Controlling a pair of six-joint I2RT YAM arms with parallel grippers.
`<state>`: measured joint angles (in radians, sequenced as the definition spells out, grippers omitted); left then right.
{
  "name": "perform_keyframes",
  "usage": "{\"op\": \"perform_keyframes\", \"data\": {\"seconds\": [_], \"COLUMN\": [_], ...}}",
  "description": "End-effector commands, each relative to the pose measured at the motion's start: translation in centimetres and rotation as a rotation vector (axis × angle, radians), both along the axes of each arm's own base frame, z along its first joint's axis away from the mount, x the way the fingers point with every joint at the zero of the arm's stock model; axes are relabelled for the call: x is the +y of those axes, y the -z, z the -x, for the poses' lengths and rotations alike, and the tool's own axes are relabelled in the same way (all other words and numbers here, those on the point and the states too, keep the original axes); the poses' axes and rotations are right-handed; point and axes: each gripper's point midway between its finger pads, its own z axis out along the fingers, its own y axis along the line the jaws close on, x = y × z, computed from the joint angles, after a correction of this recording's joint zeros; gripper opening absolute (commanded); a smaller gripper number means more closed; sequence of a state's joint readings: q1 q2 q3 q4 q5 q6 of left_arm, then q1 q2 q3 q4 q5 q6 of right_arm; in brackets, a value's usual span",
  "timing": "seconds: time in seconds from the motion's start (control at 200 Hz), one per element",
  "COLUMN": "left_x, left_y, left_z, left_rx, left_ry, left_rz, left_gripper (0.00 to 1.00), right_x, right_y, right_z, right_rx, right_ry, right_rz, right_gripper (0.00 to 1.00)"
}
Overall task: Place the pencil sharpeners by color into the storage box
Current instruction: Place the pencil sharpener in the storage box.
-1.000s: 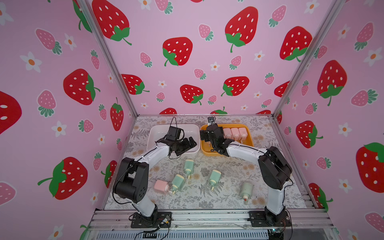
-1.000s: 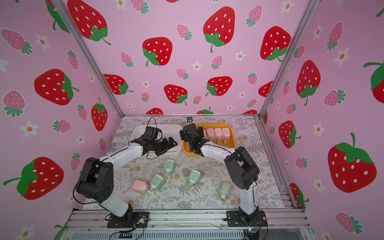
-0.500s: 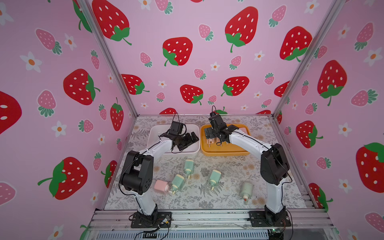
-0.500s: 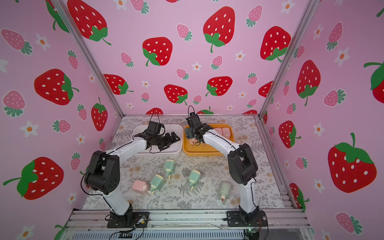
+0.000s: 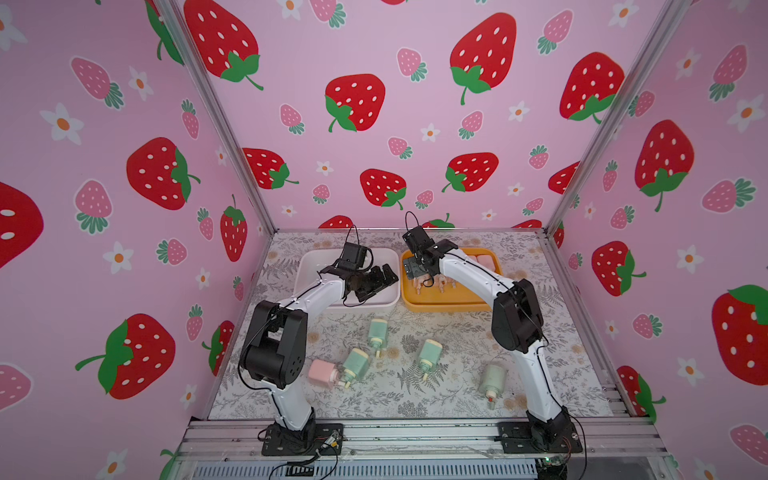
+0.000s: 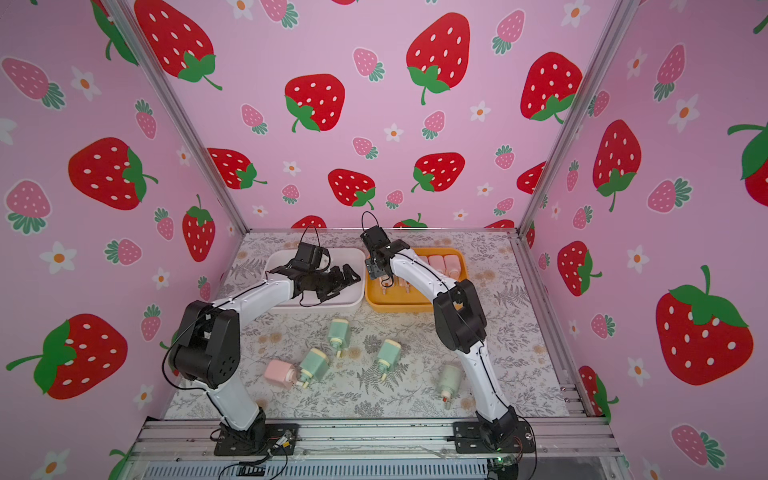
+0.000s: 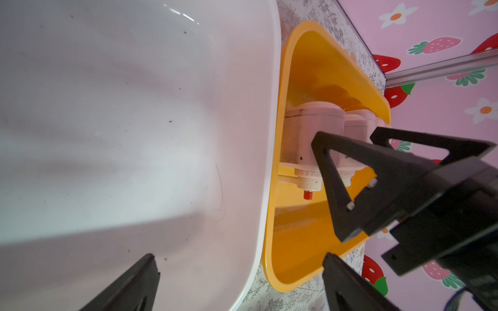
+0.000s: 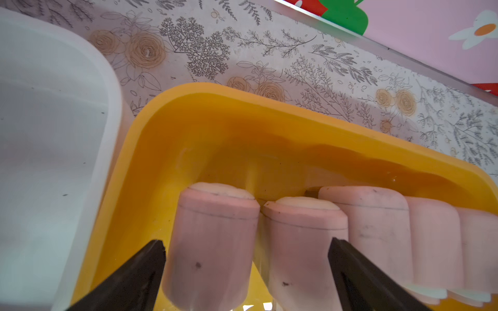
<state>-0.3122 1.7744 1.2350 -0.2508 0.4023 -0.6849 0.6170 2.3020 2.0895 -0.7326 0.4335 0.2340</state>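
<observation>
Loose pink sharpener (image 5: pixel 322 372): lay on its side on the floral table, at the left end of the scattered group, its neck touching the nearest green one.
White tray (image 5: pixel 305 266): stood at the back left of the table, its side against the yellow tray.
Left gripper (image 5: pixel 380 278): hovered over the white tray near the edge shared with the yellow tray, jaws wide apart and holding nothing.
Green sharpeners (image 5: pixel 430 353): all four lay on the table in front of the trays, spread from beside the pink one towards the right arm's base.
Right gripper (image 8: pixel 246 246): hung above the yellow tray's end nearest the white tray, jaws spread, one finger at each side of two pink sharpeners; whether they touched could not be told.
Yellow tray (image 5: pixel 440 307): stood at the back right.
Pink row (image 8: pixel 377 229): five pink sharpeners lay side by side inside the yellow tray.
</observation>
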Motion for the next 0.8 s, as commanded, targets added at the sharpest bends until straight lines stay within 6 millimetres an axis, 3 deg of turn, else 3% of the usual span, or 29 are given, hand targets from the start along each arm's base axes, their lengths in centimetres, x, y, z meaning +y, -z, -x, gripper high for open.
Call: {"op": "perform_keyframes", "data": {"seconds": [0.0, 0.21, 0.485, 0.795], "left_x": [-0.2, -0.4, -0.4, -0.3], "left_y": [-0.3, 0.0, 0.1, 0.2], "left_z": [0.1, 0.0, 0.0, 0.2], "left_rx": [-0.004, 0.006, 0.008, 0.014], "left_ry": [0.009, 0.014, 0.017, 0.016], "left_rz": [0.000, 0.006, 0.006, 0.003], "left_gripper": [1.00, 1.00, 1.00, 1.00], "right_x": [-1.0, -0.8, -2.5, -2.3], "right_y": [0.8, 1.4, 2.5, 2.1], "right_z": [0.5, 0.1, 0.0, -0.2], "right_rx": [0.035, 0.056, 0.073, 0.056], "right_ry": [-0.002, -0.020, -0.022, -0.011], "right_rz": [0.124, 0.163, 0.310, 0.294], "right_gripper": [1.00, 1.00, 1.00, 1.00]}}
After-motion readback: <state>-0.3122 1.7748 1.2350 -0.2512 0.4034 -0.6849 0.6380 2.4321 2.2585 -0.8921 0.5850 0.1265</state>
